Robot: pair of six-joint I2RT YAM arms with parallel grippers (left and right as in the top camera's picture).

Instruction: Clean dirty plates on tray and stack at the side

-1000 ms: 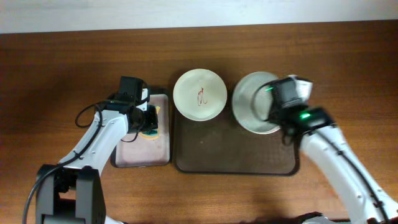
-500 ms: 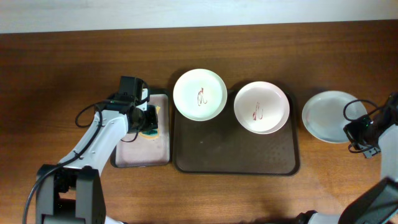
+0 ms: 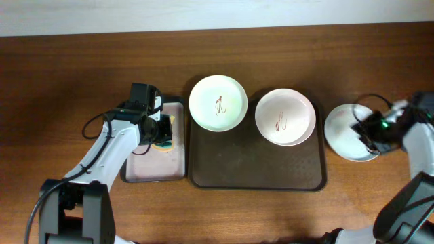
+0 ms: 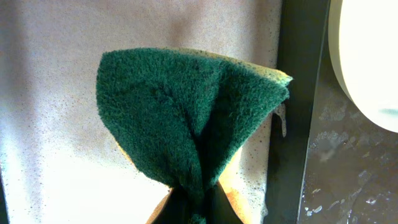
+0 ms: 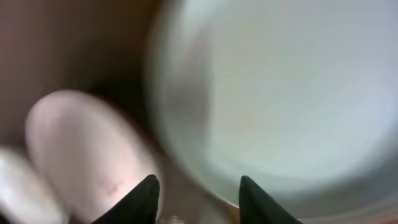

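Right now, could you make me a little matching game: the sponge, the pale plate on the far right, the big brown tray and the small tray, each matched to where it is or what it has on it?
Things
1. sponge
2. pale green plate
3. large brown tray
4. small tray

Places
A. has two smeared plates on it
B. off the large tray, to its right
C. left of the large tray, with a pinkish lining
D. pinched in the left gripper

Pairs: 1-D, 2-B, 3-A, 4-C

The right hand (image 3: 368, 129) has carried the mint plate (image 3: 340, 133) off the tray (image 3: 258, 177).
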